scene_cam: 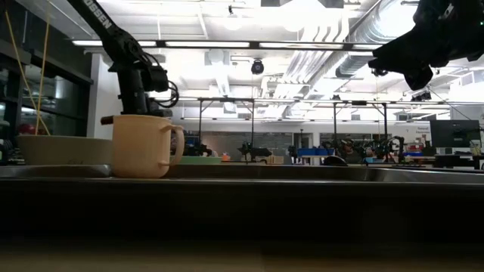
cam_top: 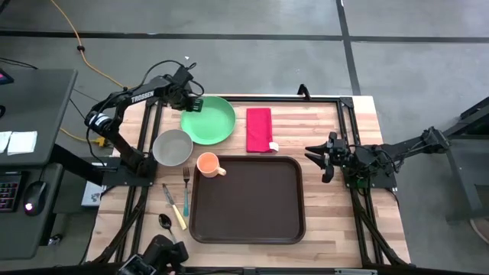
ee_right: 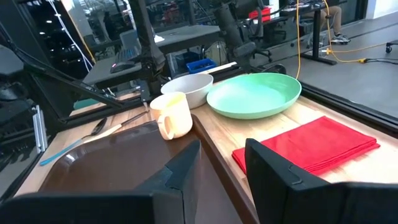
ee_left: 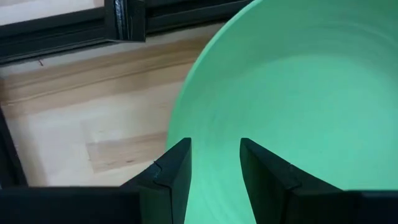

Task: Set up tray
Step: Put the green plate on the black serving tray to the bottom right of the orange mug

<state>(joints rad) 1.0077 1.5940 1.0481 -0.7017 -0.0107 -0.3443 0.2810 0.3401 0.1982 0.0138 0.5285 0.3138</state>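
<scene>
The dark brown tray [cam_top: 252,210] lies flat at the middle of the table; it also shows in the right wrist view [ee_right: 118,162]. A peach cup [cam_top: 208,164] stands upright in the tray's far left corner. The green plate [cam_top: 208,120] rests on the wood beyond the tray. My left gripper [cam_top: 195,103] hangs open, pointing steeply down over the plate's far left part [ee_left: 298,87], just inside the rim, with nothing between its fingers. My right gripper [cam_top: 321,156] floats open and level above the table's right side, pointing at the tray [ee_right: 222,165].
A red folded napkin [cam_top: 259,129] lies to the right of the plate. A pale bowl [cam_top: 173,147] stands to the left of the cup. A fork [cam_top: 186,191], a knife [cam_top: 174,206] and a spoon [cam_top: 166,222] lie along the tray's left side. A black frame [cam_top: 252,98] edges the table.
</scene>
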